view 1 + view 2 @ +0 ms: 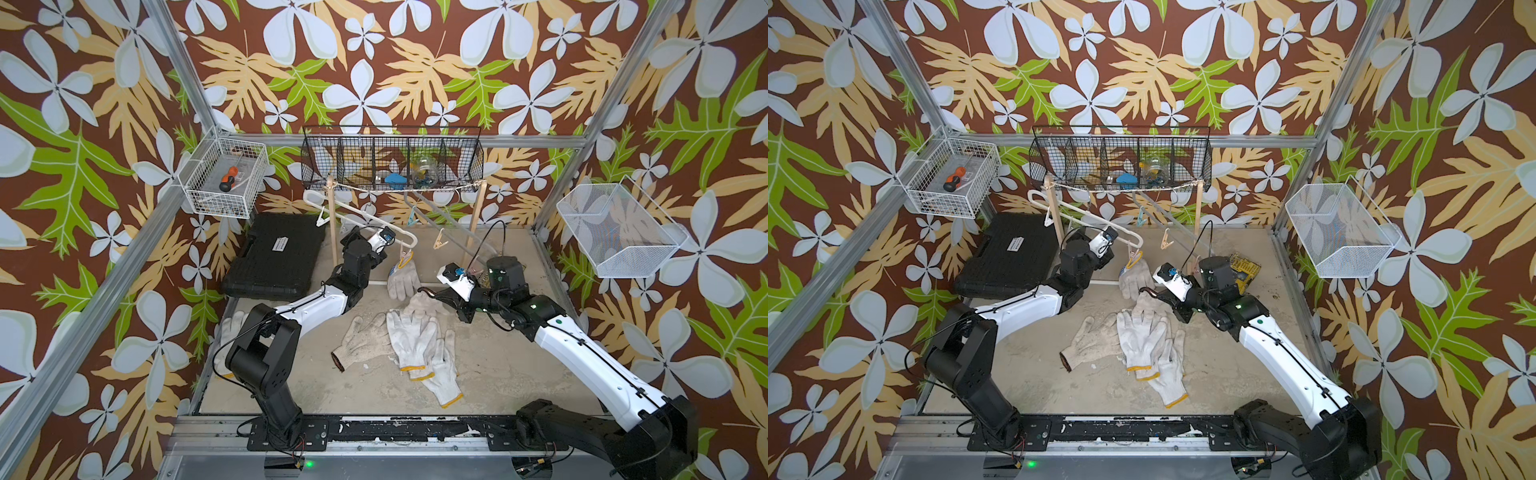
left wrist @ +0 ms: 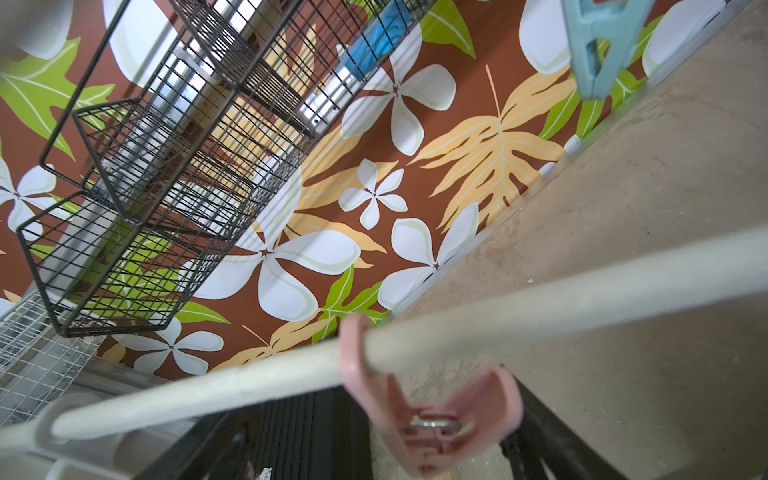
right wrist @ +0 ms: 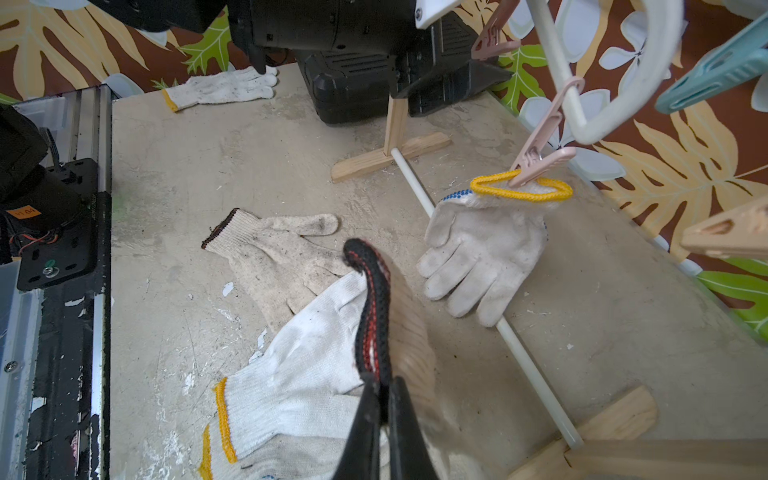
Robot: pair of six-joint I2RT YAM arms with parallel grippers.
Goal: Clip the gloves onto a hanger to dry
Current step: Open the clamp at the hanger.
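Your right claw (image 3: pixel 380 388) pressed together, pinching the cuff of a dark-trimmed glove (image 3: pixel 411 340), ribbed beige knit, black edge flecked red.

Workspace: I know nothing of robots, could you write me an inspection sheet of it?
Surface: scuffed beige tabletop, white flecks.
Job's things: one yellow-cuffed glove hangs from a pink clip on the white hanger; loose gloves lie mid-table; a stray glove lies apart near the black case.
Clutter: black case, yellow box, screwdriver in the white wire basket.
Tools: left tool open at a second pink clip; right tool shut on a dark-cuffed glove.
Cables: black cable loops above the right wrist.
Surroundings: floral walls, aluminium frame, black wire basket on the back wall.
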